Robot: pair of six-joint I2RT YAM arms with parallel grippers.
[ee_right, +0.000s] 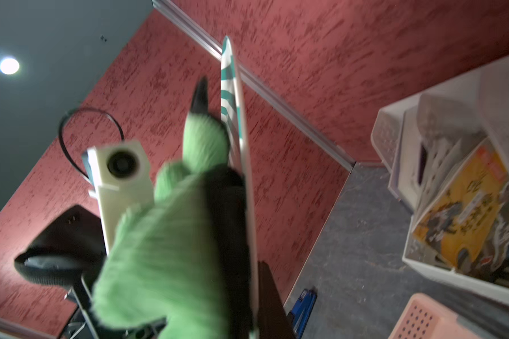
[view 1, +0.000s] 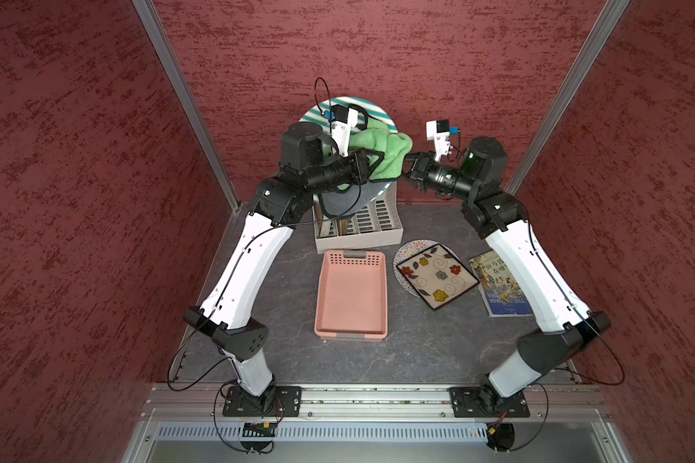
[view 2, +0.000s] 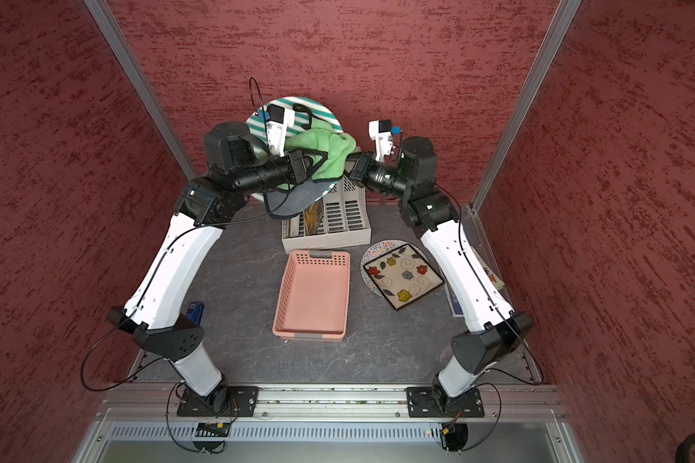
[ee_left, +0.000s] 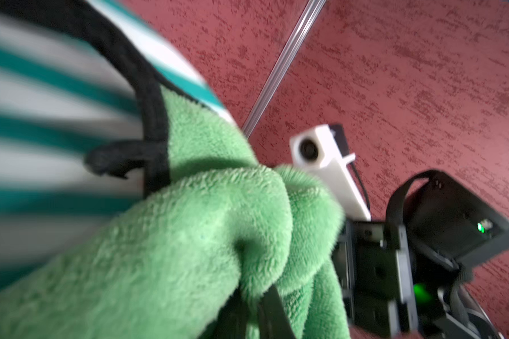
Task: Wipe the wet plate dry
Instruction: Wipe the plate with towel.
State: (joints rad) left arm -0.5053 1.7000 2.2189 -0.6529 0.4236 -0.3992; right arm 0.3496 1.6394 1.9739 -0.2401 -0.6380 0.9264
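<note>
Green on teal: clamps the cloth in the left gripper against the striped plate; pinches the plate's rim in the right gripper, aloft over the white rack. Shows it edge-on only from the right wrist, striped face from the left.

A dark grey floor, centre frame, is enclosed by red textured walls joined by aluminium posts.

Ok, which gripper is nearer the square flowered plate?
Right. The right gripper, clamping the teal-striped plate, hangs high beyond the square flowered plate; the left gripper, holding the green cloth, is farther left.
</note>
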